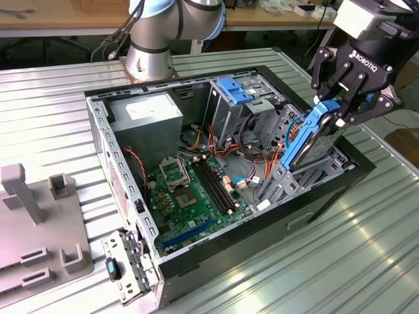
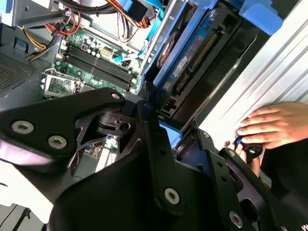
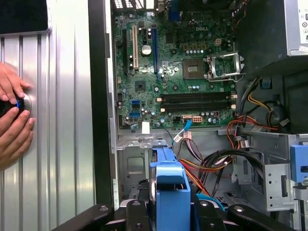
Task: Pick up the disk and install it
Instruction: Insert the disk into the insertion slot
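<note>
The tool point(image 1: 342, 108) is clamped narrow on the upper blue end of the disk point(image 1: 313, 140). In the first wrist view its black fingers point(image 3: 137, 216) press the carrier from either side. The disk hangs directly below the tool, so the two lie on one line. Its long axis runs steeply down and leans slightly toward the exterior view's left. Its lower end enters the grey drive cage point(image 1: 278, 183) at the side of the open computer case point(image 1: 98, 124) nearest the exterior view's right. I cannot tell how deep it sits there, but so much blue rail stands proud that it looks short of fully home. Beyond the cage lies the motherboard point(image 1: 196, 190). Outside the case, a person's hand point(image 2: 272, 122) rests on a dark round control point(image 2: 251, 150) on the ribbed desk point(image 1: 294, 275).
</note>
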{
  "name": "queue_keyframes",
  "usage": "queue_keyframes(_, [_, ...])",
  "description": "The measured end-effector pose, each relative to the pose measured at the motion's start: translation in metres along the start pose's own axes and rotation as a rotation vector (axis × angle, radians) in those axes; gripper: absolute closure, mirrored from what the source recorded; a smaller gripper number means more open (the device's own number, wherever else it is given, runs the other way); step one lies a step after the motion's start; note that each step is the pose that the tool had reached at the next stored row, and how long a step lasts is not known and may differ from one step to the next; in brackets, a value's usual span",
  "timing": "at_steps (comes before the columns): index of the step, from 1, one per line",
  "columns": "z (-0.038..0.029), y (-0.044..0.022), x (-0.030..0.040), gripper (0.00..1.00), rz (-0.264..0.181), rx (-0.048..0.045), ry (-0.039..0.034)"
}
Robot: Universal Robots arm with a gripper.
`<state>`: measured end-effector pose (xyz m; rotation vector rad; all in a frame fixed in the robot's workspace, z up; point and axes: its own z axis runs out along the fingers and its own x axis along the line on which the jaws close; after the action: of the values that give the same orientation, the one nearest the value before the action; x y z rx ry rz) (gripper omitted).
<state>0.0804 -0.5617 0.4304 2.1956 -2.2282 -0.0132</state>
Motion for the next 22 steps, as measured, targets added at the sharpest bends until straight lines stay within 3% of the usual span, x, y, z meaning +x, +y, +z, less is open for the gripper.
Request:
queue_keyframes(14, [0.0043,-0.0002,0.0,0.63,0.0,-0.0027,0.0])
queue_keyframes(16, [0.0043,-0.0003,0.0,0.55,0.0,-0.0027,0.0001])
queue_keyframes(19, [0.0043,-0.0003,0.0,0.55,0.0,-0.0027,0.0001])
queue_keyframes(22, [0.0061,-0.0036,0.0,0.56,0.0,-0.0027,-0.0003])
